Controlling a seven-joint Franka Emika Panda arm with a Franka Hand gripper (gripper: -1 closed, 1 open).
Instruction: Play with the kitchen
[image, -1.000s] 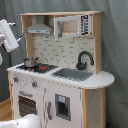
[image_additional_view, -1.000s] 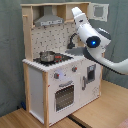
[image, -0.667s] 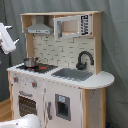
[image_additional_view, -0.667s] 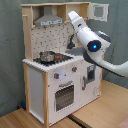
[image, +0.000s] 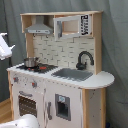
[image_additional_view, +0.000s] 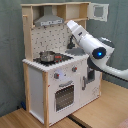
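The kitchen (image: 57, 75) (image_additional_view: 60, 65) stands tall in the middle of both exterior views — white panels framed in pale wood, backed by grey curtain (image: 115, 50), its base on a wooden floor (image_additional_view: 95, 112). The arm (image_additional_view: 92, 47), white and rounded with a blue light at one joint, reaches in from the second exterior view's right and crosses in front of the upper cabinet, its end high above the counter, level with the bottom of that cabinet. I cannot tell from here whether the hand is released or clenched; in the first exterior view only a white piece of the arm (image: 4, 47) shows at the first exterior view's left edge, apart from the kitchen's side.

Working down in size: one oven door (image_additional_view: 64, 95) with a slatted window, one grey hood (image: 39, 27) of angled shape, one microwave cabinet (image: 72, 26) with its door swung open in the second exterior view. One grey rectangular sink (image: 72, 74) sits under one black curved faucet (image: 84, 59). One black stove (image: 37, 66) carries one small shiny metal pot (image: 31, 62) — round, with a handle. The backsplash is a pale tile pattern. Two knobs (image_additional_view: 65, 73) sit above the oven.
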